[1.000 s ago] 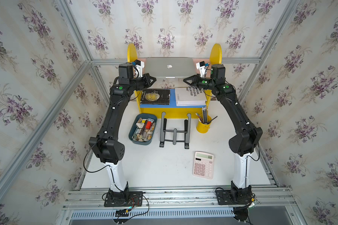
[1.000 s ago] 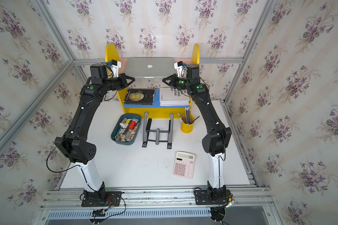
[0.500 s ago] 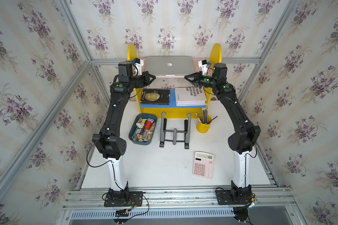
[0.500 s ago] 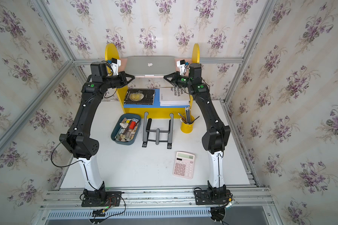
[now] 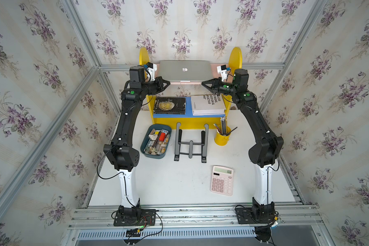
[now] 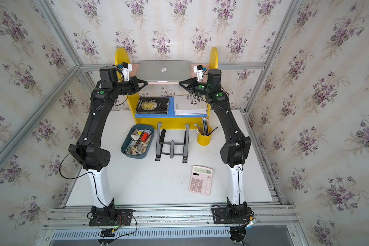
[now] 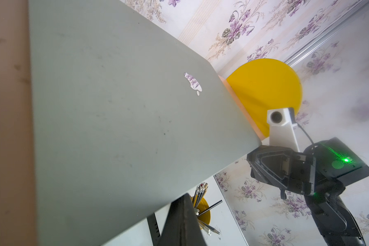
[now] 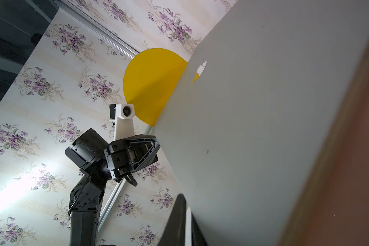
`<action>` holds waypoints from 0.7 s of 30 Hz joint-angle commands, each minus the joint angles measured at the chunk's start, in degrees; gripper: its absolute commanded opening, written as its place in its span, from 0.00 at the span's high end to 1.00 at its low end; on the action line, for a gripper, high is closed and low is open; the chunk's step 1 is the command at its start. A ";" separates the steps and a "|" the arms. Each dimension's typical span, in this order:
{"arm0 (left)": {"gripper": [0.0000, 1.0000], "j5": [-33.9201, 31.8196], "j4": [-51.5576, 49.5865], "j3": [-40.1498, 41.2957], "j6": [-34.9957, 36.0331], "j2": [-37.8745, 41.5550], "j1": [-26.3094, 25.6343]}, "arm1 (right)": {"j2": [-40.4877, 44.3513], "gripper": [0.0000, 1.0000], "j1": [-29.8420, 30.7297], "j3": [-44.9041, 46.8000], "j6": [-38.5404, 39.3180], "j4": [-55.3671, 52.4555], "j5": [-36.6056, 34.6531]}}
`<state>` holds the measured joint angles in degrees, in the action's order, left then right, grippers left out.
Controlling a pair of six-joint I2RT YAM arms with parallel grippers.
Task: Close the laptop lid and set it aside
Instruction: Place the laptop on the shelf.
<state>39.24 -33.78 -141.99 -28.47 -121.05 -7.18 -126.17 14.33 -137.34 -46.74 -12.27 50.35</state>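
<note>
Presently, laptop (image 5: 184,70): one, lid (image 7: 115,106) shut, flat on the pink top shelf (image 5: 212,66) of the yellow rack (image 5: 235,57).
Pincers: two. The left pincer (image 5: 166,83) and right pincer (image 5: 203,83) both look closed, tips at the laptop's front corners; actual hold not discernible.
Books: two, a black book (image 5: 169,105) and a white book (image 5: 208,104), on the lower shelf (image 5: 188,106).
Calculator (image 5: 222,180), stand (image 5: 191,142), tray (image 5: 155,156), pencil cup (image 5: 221,139): one each.
Surface: white table (image 5: 179,187).
Room: floral wallpaper (image 5: 200,27), metal framing (image 5: 264,65).

I saw left arm (image 5: 125,119) and right arm (image 5: 256,121) black, with white lower links (image 5: 128,187). Green LEDs (image 5: 132,92) near wrists, white cam mounts (image 5: 151,69), loose black cables (image 5: 97,168) by bases. Left gripper (image 5: 168,83), right gripper (image 5: 202,83) were black wedges.
</note>
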 commanded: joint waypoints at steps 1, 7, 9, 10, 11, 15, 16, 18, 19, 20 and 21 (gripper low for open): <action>1.00 -0.65 1.34 -0.10 -0.62 0.06 0.15 | -0.24 0.85 -0.26 -0.21 0.38 3.02 -0.57; 0.98 -0.59 2.32 2.40 -1.01 2.69 0.15 | 1.36 0.78 -0.25 0.73 0.77 3.02 -0.20; 0.97 -0.64 2.61 3.44 -1.17 3.63 0.13 | 2.34 0.74 -0.20 2.08 0.66 3.87 -0.21; 0.96 -0.65 2.75 3.84 -1.21 4.17 0.15 | 2.79 0.72 -0.28 2.54 0.75 3.87 -0.17; 0.95 -0.58 2.87 4.31 -1.23 4.71 0.15 | 3.38 0.70 -0.33 2.88 0.88 3.77 -0.16; 0.88 -0.41 3.27 6.51 -1.33 7.32 0.15 | 5.52 0.61 -0.35 5.25 1.59 3.47 -0.21; 0.87 -0.43 3.39 7.26 -1.33 8.11 0.15 | 6.16 0.58 -0.35 5.90 1.99 3.37 -0.31; 0.84 -0.55 3.89 9.07 -1.45 9.82 0.15 | 7.60 0.46 -0.35 7.53 2.61 3.07 -0.51; 0.82 -0.61 4.20 10.11 -1.52 10.68 0.15 | 8.29 0.08 -0.35 8.43 2.86 3.05 -0.51; 0.80 -0.59 4.48 11.16 -1.58 11.68 0.15 | 9.03 0.00 -0.37 9.28 3.17 2.75 -0.66; 0.77 -0.65 4.77 12.28 -1.59 12.69 0.15 | 9.76 0.01 -0.40 10.30 3.56 2.44 -0.82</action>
<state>38.57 -31.75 -131.37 -29.91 -110.56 -7.11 -117.73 13.91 -128.49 -45.04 -10.66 50.11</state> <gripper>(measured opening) 0.215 0.807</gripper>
